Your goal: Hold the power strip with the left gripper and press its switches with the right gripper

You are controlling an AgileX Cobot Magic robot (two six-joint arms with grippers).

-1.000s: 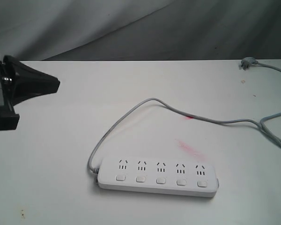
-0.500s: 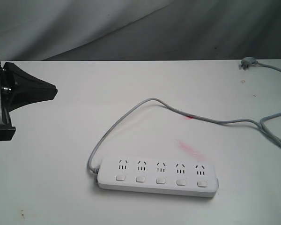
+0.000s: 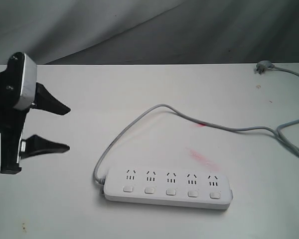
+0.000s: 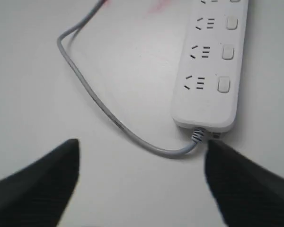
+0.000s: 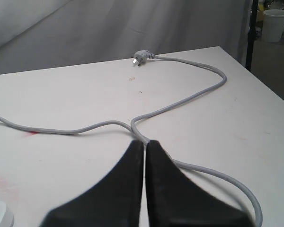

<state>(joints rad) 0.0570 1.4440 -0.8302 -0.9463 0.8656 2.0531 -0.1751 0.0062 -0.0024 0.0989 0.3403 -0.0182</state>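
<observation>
The white power strip [image 3: 167, 188] lies flat on the table near the front, with its five switches [image 3: 171, 191] in a row under the sockets. Its grey cord [image 3: 154, 110] loops off from its left end. My left gripper [image 3: 65, 128] hovers at the left of the table, open wide and empty, well to the left of the strip. In the left wrist view the strip's cord end [image 4: 206, 85] lies just beyond the open fingers [image 4: 236, 175]. My right gripper [image 5: 145, 143] is shut on nothing, above a stretch of cord [image 5: 189, 97], and is out of the exterior view.
The cord runs across the table to a plug [image 3: 263, 66] at the back right corner. Pink marks [image 3: 202, 158] stain the tabletop behind the strip. A grey cloth backdrop [image 3: 139, 30] hangs behind the table. A white bucket [image 5: 276, 24] stands beyond the table's far edge.
My left gripper has turned and opened: its two fingers, together in a single point before, now stand spread apart, and it has shifted slightly toward the strip.
</observation>
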